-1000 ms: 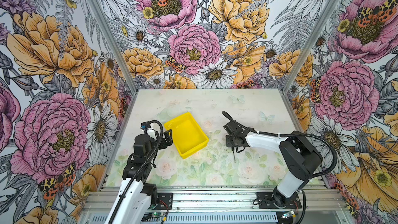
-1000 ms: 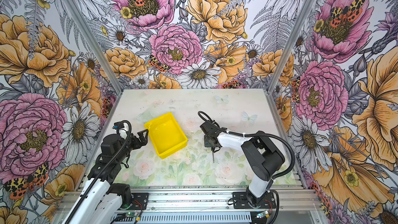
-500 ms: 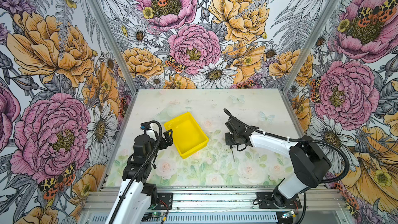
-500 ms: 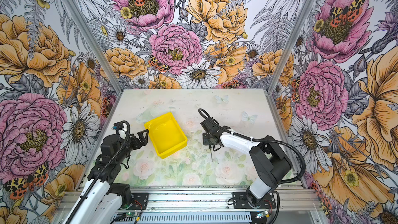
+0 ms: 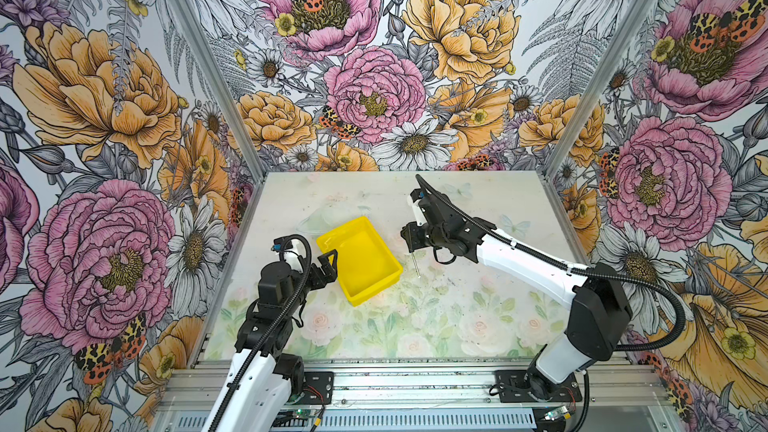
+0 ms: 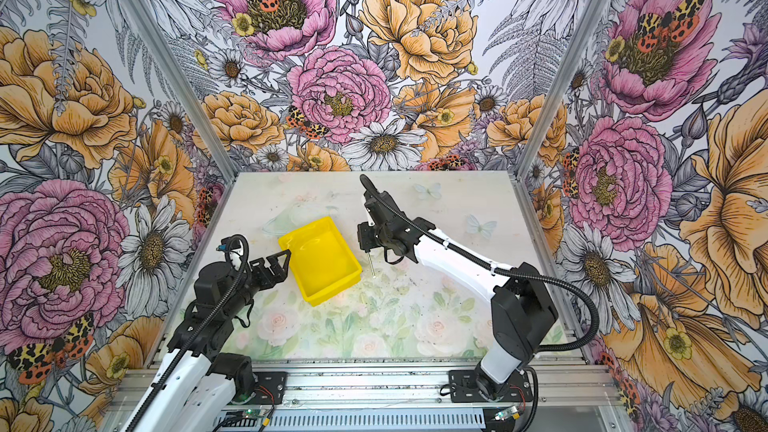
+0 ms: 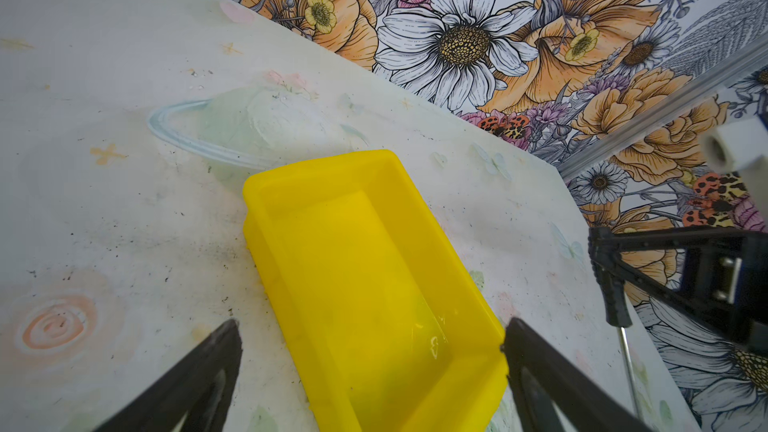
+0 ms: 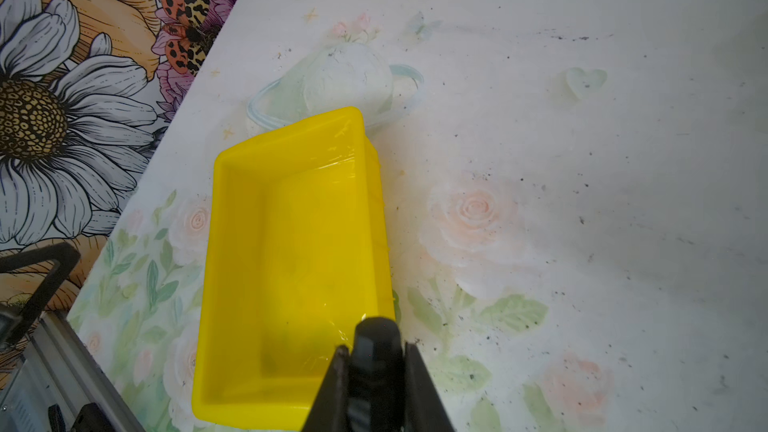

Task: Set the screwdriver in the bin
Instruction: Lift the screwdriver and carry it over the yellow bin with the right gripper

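Screwdriver (image 5: 416, 263) held just right of the bin (image 5: 361, 259), outside it.

The screwdriver's black handle is clamped between the closed jaws of the right pincer (image 5: 411, 239). The silver shaft is pointed down at the tabletop (image 5: 457, 326); whether the tip is touching it cannot be told. The yellow bin is set askew on the tabletop, left of centre, between the two arms. The left pincer (image 5: 331, 265) is spread wide at the bin's left wall, its fingers placed beside the middle of that wall; contact cannot be told.
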